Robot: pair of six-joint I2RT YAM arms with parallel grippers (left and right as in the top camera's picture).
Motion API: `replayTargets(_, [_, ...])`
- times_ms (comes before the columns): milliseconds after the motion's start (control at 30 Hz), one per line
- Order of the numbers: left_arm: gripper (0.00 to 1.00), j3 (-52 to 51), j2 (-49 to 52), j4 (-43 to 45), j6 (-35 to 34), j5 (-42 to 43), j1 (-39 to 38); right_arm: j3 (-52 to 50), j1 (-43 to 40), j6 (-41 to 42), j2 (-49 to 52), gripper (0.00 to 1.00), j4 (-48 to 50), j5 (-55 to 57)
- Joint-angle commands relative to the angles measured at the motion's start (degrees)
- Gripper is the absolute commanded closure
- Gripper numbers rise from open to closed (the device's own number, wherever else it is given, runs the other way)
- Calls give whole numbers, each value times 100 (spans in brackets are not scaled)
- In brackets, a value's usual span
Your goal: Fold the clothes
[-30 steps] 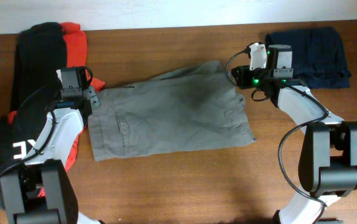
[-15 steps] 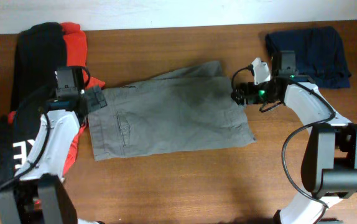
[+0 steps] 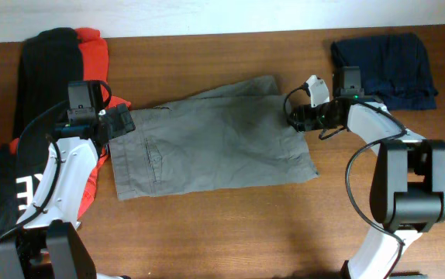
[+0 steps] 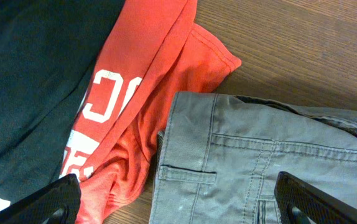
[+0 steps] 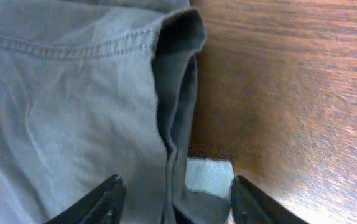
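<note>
At table (image 3: pixel 207 232) centre, shorts (image 3: pixel 207 151) lie flat; left gripper (image 4: pixel 180 200) gapes wide, empty, over the left waistband, right gripper (image 5: pixel 175 198) half-open astride the right hem, clamping nothing.

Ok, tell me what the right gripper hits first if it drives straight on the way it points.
The shorts: their hemmed leg edge lies between the fingers of the right gripper, just ahead of the tips. Bare table shows beside it. Depth is unclear, so contact may be almost immediate.

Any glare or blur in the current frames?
Right wrist: bright sheen on the table at lower right, wood grain smeared. Left wrist: shorts stitching sharp, lighting even. Overhead: even light, no glare; a darker patch mid-shorts.
</note>
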Motion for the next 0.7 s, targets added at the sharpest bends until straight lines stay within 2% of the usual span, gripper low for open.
replayTargets(0, [1, 63, -83, 17, 70, 105, -2, 50, 234, 22, 111, 47, 70, -28])
replayTargets(100, [1, 63, -83, 20, 70, 103, -2, 50, 442, 203, 122, 49, 33, 404])
replayTargets(200, [1, 63, -83, 20, 70, 103, -2, 33, 553, 461, 131, 65, 4, 916])
replayTargets(233, [1, 63, -83, 20, 70, 105, -2, 33, 553, 651, 131, 76, -17, 1180])
replayTargets(333, [1, 63, -83, 20, 70, 105, -2, 33, 553, 931, 131, 93, -59, 1799])
replayTargets(400, [1, 63, -83, 20, 70, 157, -2, 33, 551, 1084, 131, 96, -136, 2310])
replayTargets(533, [1, 59, -81, 37, 70, 313, -2, 33, 544, 1086, 131, 96, -356, 2964])
replayTargets(667, [1, 59, -48, 31, 72, 369, -2, 33, 328, 1305, 131, 96, -612, 3139])
